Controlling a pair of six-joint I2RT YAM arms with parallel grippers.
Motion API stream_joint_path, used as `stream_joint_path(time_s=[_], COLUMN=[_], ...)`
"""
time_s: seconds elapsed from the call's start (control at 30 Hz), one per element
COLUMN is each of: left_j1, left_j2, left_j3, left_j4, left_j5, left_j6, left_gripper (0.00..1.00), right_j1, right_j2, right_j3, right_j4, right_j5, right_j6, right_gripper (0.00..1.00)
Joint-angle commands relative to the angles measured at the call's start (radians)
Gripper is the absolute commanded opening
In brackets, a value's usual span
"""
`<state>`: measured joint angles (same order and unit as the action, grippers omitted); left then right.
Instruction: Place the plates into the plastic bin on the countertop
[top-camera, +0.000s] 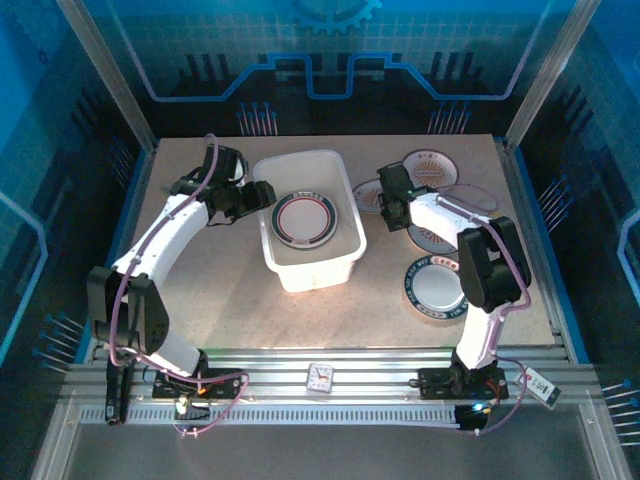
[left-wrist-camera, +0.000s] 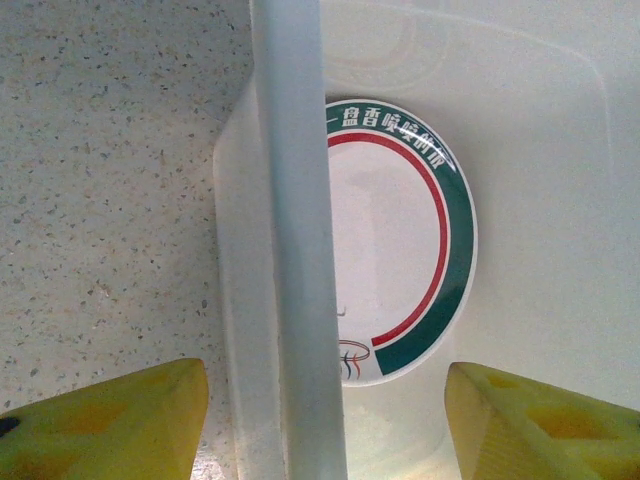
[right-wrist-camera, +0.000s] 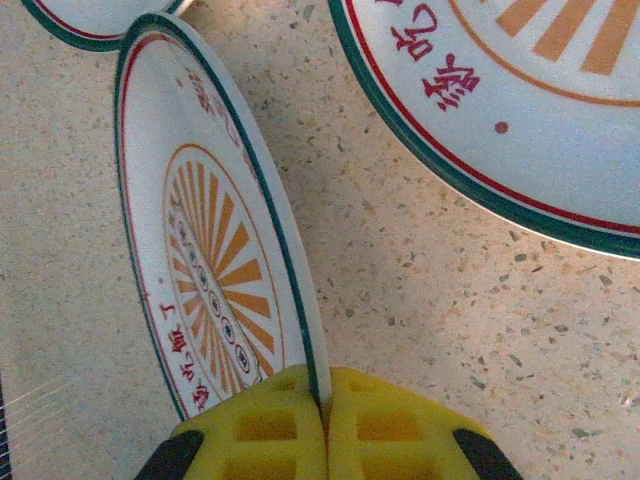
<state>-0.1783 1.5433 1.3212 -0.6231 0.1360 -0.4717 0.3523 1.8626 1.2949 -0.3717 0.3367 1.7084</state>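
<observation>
A robotics lab cell: aluminium frame rails (top-camera: 330, 360) and blue circuit-patterned wall panels (top-camera: 330, 50) enclose a speckled tabletop (top-camera: 230, 300).

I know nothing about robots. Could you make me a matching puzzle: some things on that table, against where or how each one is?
1. left gripper
2. right gripper
3. green-rimmed plate
4. plastic bin

A. stands on the countertop
B. shut on the sunburst plate at its edge
C. lies flat inside the bin
D. open, astride the bin's rim

Pairs: 1-D, 2-B, 3-C, 4-A
</observation>
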Motion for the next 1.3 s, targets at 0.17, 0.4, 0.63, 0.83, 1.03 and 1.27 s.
stream_joint_path(time_s=[0.17, 0.4, 0.63, 0.83, 1.03, 1.27], left_j1=[0.007, 0.008, 0.010, 0.010, 0.012, 0.054], left_j2=[-0.042, -0.041, -0.052, -0.041, -0.067, -0.118], left_j3=[0.037, 0.033, 0.019, 0.007, 0.009, 0.005], left_j4=[-0.022, -0.026, -0.022, -0.018, -0.009, -0.009], left_j5=[0.034, 0.054, 0.066, 0.097, 0.096, 0.096], left_j6=[0.010, 0.025, 0.042, 0.044, 0.063, 0.066], left_gripper=[0.65, 0.66, 0.66, 0.67, 0.68, 0.69], right_j1=[-0.014, -0.027, -0.041, -0.011, 0.066, 0.237], right_j2=[-0.112, -0.193, -0.324, -0.432, -0.476, -0.439], right_j3=[-0.043, -0.087, -0.105, -0.093, -0.056, -0.029], right_j4=[0.047, 0.087, 0.111, 0.138, 0.135, 0.163], right_j5=[0.026, 0.042, 0.105, 0.143, 0.159, 0.196], right_j6=[-0.001, 0.008, -0.040, -0.103, -0.141, -0.140], right_gripper=[0.00, 0.00, 0.00, 0.00, 0.00, 0.00])
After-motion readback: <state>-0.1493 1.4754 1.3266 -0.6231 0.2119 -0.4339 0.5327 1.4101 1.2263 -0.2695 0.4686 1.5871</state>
